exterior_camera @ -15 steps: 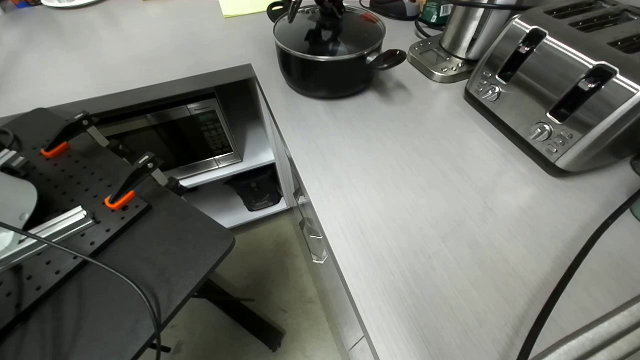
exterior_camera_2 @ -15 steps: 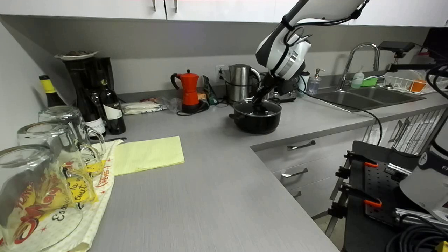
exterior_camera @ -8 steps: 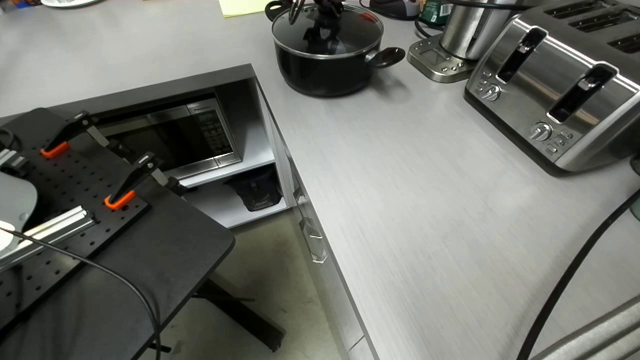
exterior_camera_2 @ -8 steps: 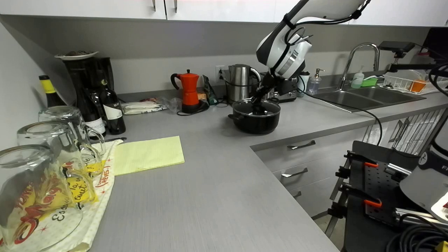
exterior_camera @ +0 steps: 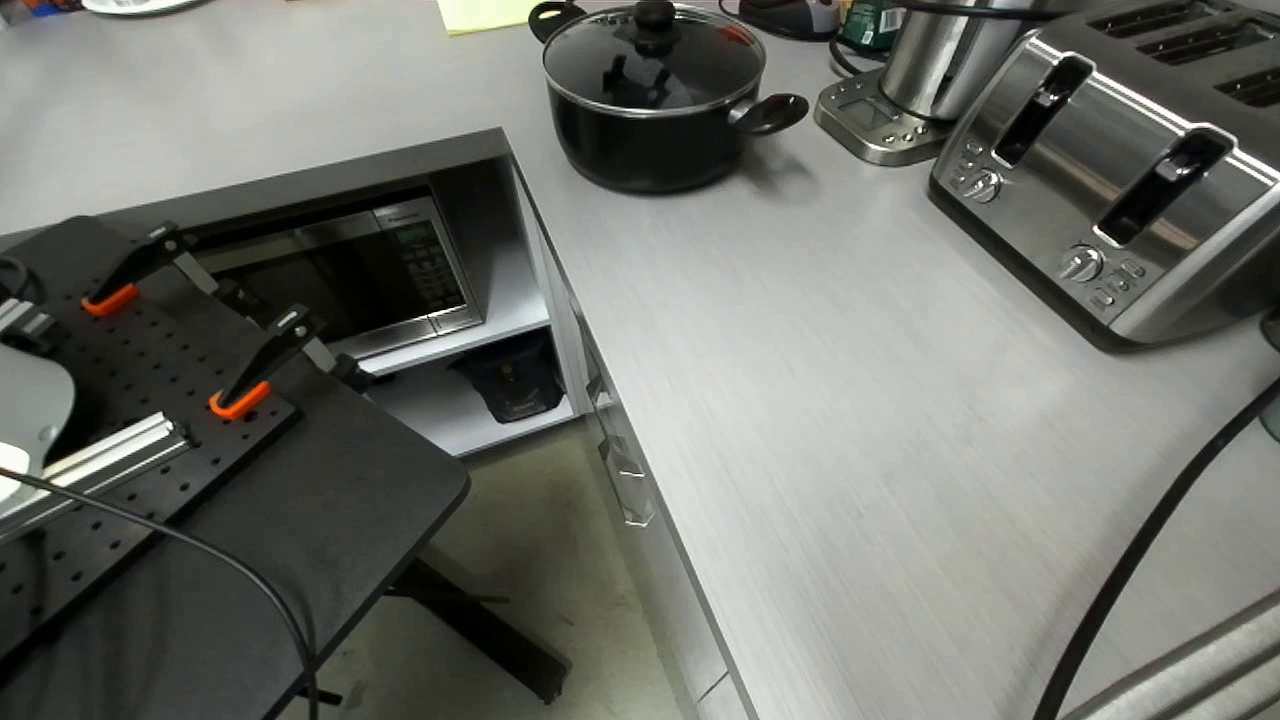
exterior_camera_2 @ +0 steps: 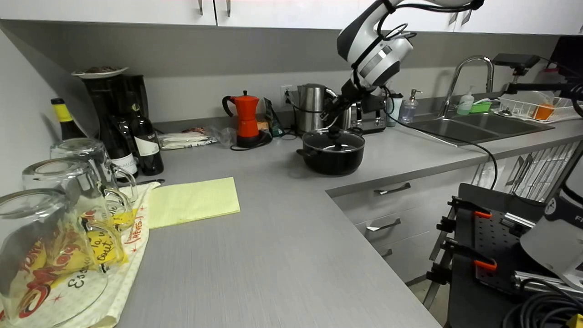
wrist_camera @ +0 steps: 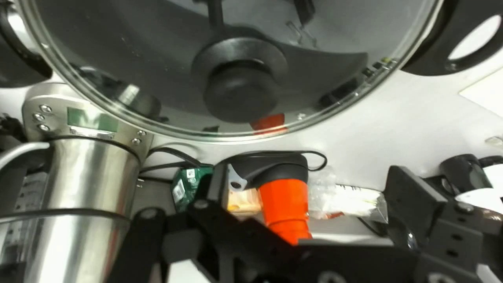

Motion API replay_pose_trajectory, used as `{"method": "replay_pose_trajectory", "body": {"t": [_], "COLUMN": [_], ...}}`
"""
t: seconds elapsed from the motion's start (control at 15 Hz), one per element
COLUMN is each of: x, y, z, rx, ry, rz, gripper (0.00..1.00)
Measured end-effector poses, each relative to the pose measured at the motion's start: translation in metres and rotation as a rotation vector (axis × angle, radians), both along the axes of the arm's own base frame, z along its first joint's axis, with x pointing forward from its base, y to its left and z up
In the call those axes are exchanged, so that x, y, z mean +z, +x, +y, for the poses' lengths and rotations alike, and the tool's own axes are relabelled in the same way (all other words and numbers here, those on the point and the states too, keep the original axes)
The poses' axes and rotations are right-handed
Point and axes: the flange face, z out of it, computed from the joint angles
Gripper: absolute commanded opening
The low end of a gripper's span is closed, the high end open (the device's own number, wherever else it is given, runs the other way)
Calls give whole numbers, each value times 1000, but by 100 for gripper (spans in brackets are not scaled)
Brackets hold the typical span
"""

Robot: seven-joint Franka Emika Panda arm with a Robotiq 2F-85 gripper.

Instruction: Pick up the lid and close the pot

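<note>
“Panasonic” on microwave [exterior_camera: 345, 272], “REVES” on cloth [exterior_camera_2: 120, 284], “F” on robot base [exterior_camera_2: 556, 246]

Lid [exterior_camera: 690, 70]: clear glass, smooth and glossy; bright metal rim [wrist_camera: 224, 136]; black satin knob [wrist_camera: 239, 92], plastic in look;
Pot [exterior_camera: 640, 150]: smooth black exterior, low sheen; side handles [exterior_camera: 772, 115] glossy black;
Gripper [wrist_camera: 308, 186]: matt black;
Toaster [exterior_camera: 1080, 190], upper right of an exterior view: brushed metal with glossy highlights;
Kettle [wrist_camera: 92, 177], left of the wrist view: polished metal, reflective;
Counter [exterior_camera_2: 264, 255]: matt grey, finely streaked, smooth;
Moka pot [exterior_camera_2: 247, 116]: red, satin sheen;
Mugs [exterior_camera_2: 68, 182], lower left: clear glossy glass;
Cloth [exterior_camera_2: 119, 287] under mugs: printed textile, matt, creased;
Yellow sheet [exterior_camera_2: 196, 200]: matt; paper or cloth, indeterminate;
Sink [exterior_camera_2: 505, 122], right: dull metal;
Tap [exterior_camera_2: 489, 75]: chrome-bright, mirror-smooth
</note>
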Motion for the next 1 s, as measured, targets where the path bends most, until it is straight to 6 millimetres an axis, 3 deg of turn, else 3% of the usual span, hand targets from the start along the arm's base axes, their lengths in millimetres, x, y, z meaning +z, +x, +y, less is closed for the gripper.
{"method": "replay_pose_trajectory", "body": {"t": [0.2,0.33,0.8,1.0], "x": [27,30,-19,-29], "y": [-15,-35,-148,-187], "z": [17,29,70,80], "rx": [47,83,215,262], "ry": [-2,7,40,26], "rz": [-42,-39,125,179], "gripper": [100,100,100,100]}}
